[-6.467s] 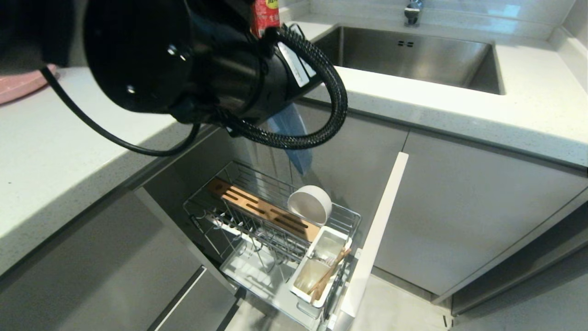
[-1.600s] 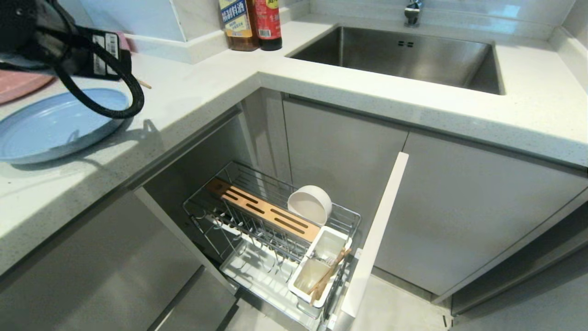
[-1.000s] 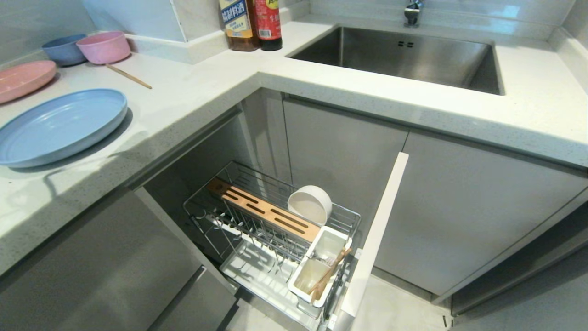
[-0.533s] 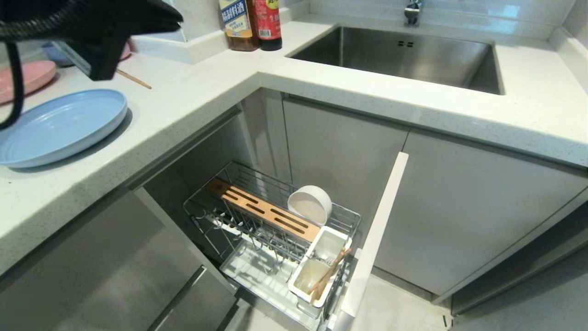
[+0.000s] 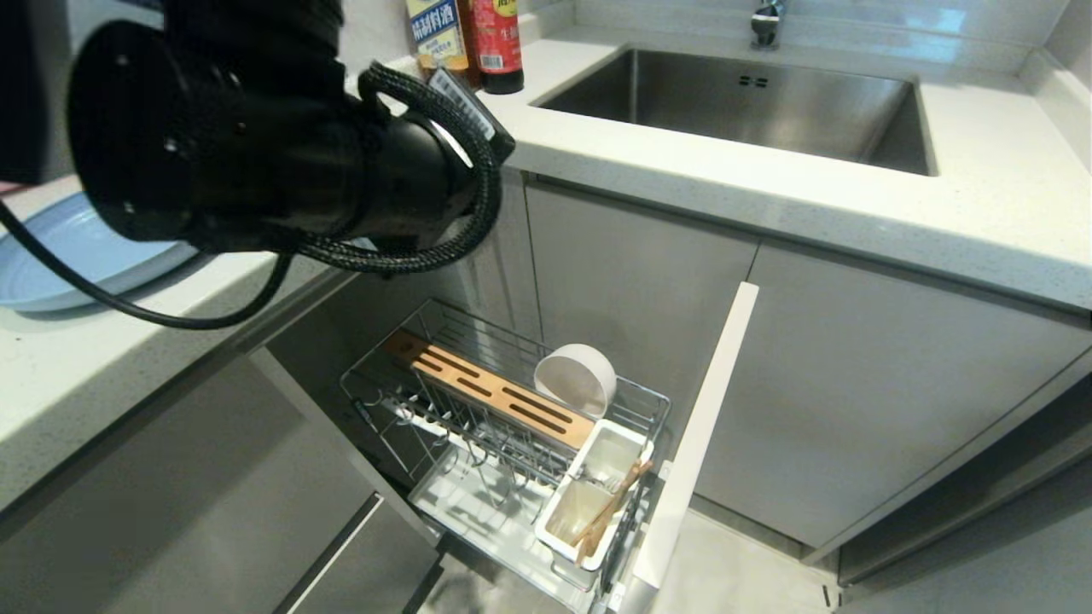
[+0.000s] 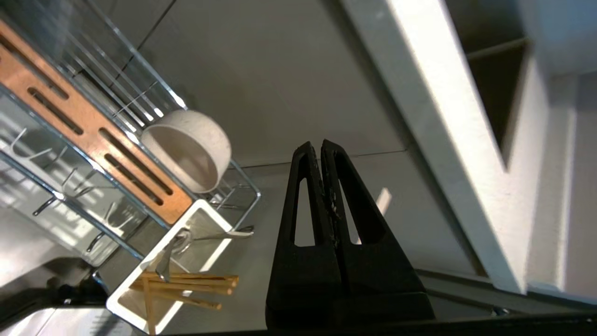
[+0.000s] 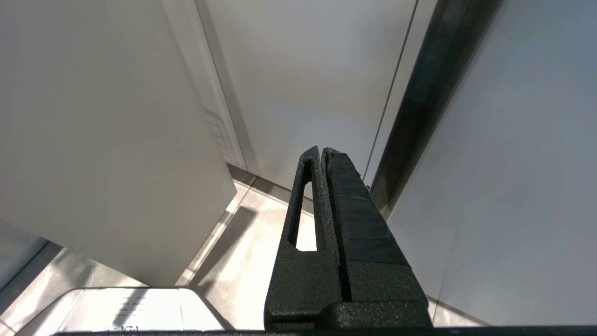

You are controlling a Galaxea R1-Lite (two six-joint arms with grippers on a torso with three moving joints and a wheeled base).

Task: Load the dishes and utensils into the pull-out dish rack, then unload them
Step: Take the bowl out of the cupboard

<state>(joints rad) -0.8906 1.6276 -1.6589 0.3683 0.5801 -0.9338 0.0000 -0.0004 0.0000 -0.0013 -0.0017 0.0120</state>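
Left end effector (image 6: 321, 145), clenched and empty, hangs above the pull-out dish rack (image 5: 503, 426); the bowl (image 5: 577, 378) lies below, at the rack's far right, mouth tilted sideways

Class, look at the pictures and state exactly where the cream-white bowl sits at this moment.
In the head view the bowl lies tipped on its side at the back of the pull-out dish rack, between the wooden strip and the white utensil cup.

Steel sink (image 5: 768, 107), bottles (image 5: 465, 38) (labelled)
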